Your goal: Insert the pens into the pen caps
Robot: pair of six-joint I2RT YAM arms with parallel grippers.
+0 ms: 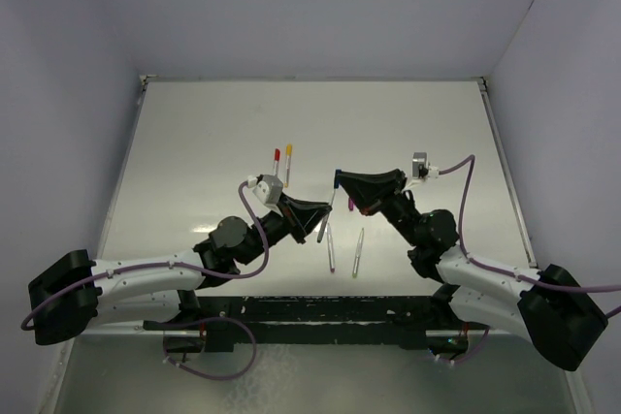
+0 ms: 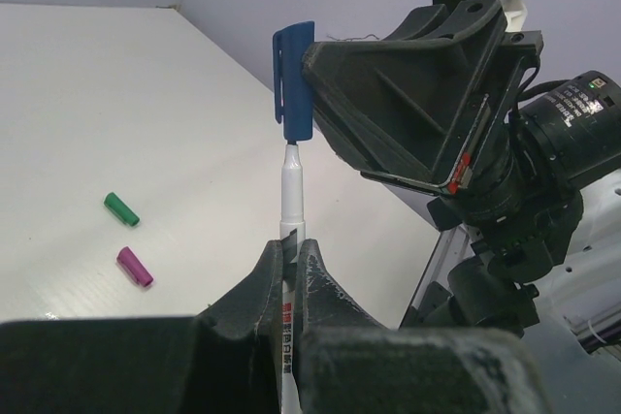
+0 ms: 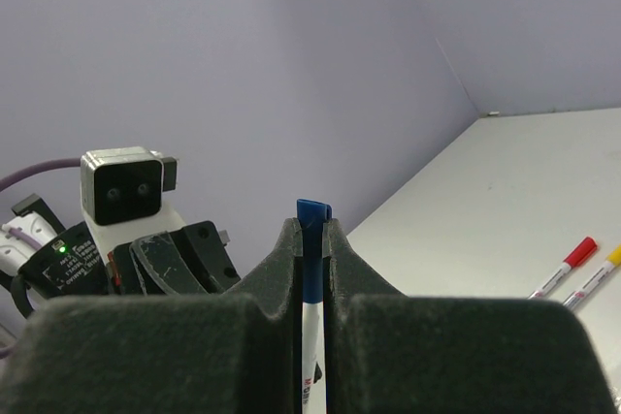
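Observation:
My left gripper [image 2: 289, 251] is shut on a white pen [image 2: 292, 191] that stands upright above its fingers. The pen's narrow tip sits in the mouth of a blue pen cap [image 2: 294, 84], and the white shoulder shows just below the cap. My right gripper [image 3: 310, 232] is shut on that blue cap [image 3: 312, 210], with the pen's barrel [image 3: 310, 336] visible between its fingers. From above, the left gripper [image 1: 320, 222] and the right gripper [image 1: 342, 181] meet over the middle of the table. A green cap [image 2: 122, 208] and a purple cap [image 2: 135, 267] lie loose on the table.
Two capped pens, red [image 1: 277, 164] and yellow [image 1: 288, 162], lie side by side behind the left gripper. Two uncapped pens [image 1: 331, 249] [image 1: 358, 252] lie near the front edge between the arms. The purple cap [image 1: 350, 206] lies under the right gripper.

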